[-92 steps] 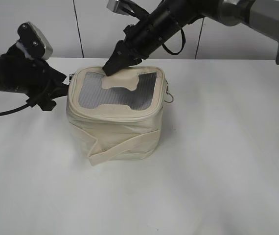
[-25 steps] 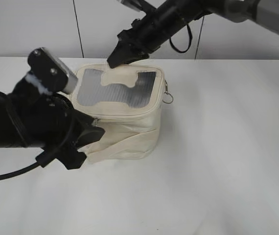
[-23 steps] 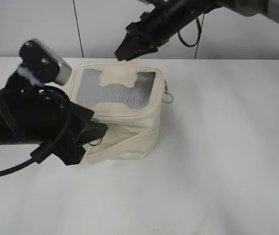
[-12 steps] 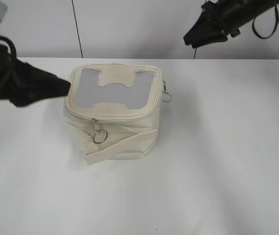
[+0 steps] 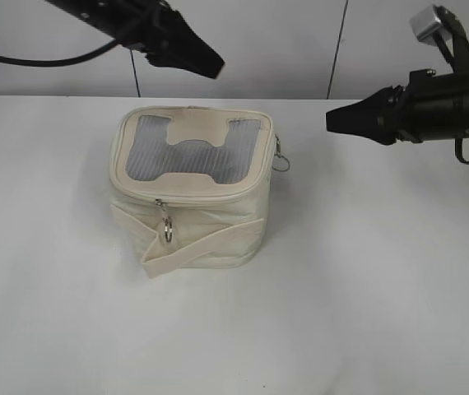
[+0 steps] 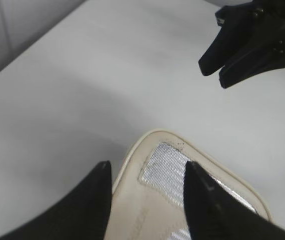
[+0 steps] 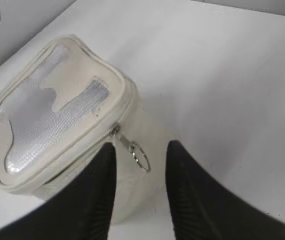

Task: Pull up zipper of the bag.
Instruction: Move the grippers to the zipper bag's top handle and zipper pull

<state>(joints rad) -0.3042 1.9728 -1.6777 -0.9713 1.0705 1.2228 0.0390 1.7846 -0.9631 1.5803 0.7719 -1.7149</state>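
Observation:
The cream bag (image 5: 210,226) stands mid-table with its grey mesh top (image 5: 148,160), H-shaped patch (image 5: 193,138) and strap band (image 5: 210,247). The zipper (image 5: 197,200) runs round the top rim. One ring pull (image 5: 166,229) hangs at the front, the other (image 5: 280,163) on the right side. My left gripper (image 5: 210,64) is open and empty in the air behind the bag; its wrist view shows the bag's top corner (image 6: 152,205) below the fingers. My right gripper (image 5: 333,120) is open and empty, to the right of the bag; its wrist view shows the side ring pull (image 7: 141,159) between the fingertips, apart from them.
The white table (image 5: 366,288) carries only the bag. A pale wall with dark vertical seams (image 5: 333,49) stands close behind. The right gripper (image 6: 215,77) shows at the top right of the left wrist view.
My left gripper has let go of the front ring pull and risen from the bag's left side to behind it. My right gripper left the bag's top and swung out right.

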